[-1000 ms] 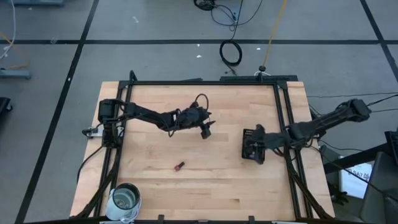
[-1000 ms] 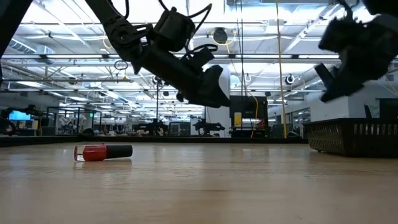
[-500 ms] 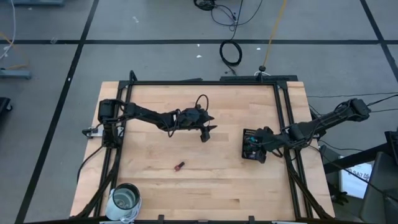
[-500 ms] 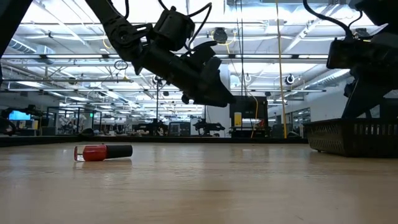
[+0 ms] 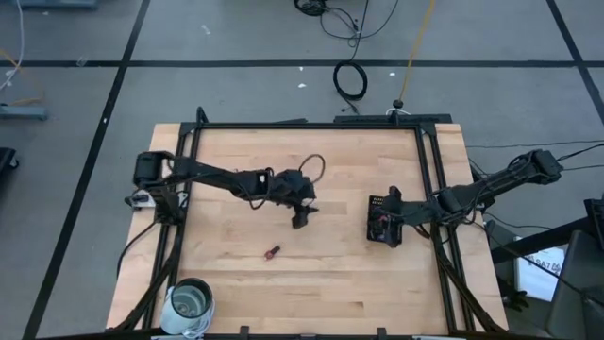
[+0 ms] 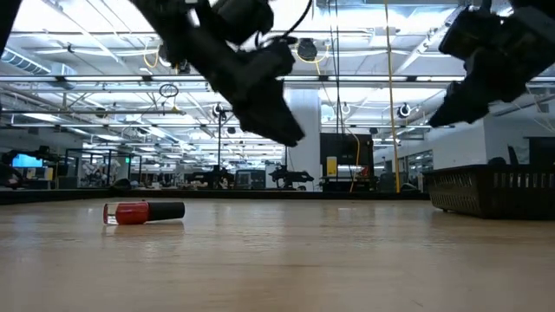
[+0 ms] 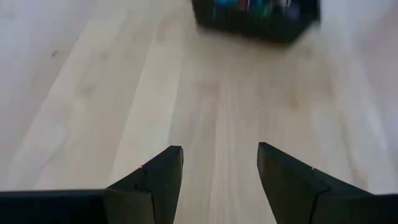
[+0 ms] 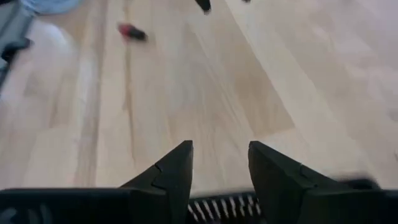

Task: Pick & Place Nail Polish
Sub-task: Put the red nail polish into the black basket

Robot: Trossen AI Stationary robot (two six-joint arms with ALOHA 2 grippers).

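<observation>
A red nail polish bottle (image 5: 272, 251) with a dark cap lies on its side on the wooden table (image 5: 236, 170); the low view shows it (image 6: 143, 211) and the right wrist view shows it far off (image 8: 132, 31). My left gripper (image 5: 300, 219) hangs open above the table's middle, up and to the far right of the bottle, nothing between its fingers (image 7: 221, 180). My right gripper (image 5: 389, 219) is open and empty (image 8: 221, 168) over the black tray (image 5: 380, 227). Several coloured bottles stand in the tray (image 7: 255, 15).
A large round glass jar (image 5: 192, 302) stands at the near left corner. A black frame (image 5: 311, 126) runs around the table's edge. Bare wood lies between the red bottle and the tray (image 6: 494, 189).
My left gripper has moved toward the table's near edge and a little left, closer to the red bottle, tipping its fingers up toward level. The red bottle has stayed where it was.
</observation>
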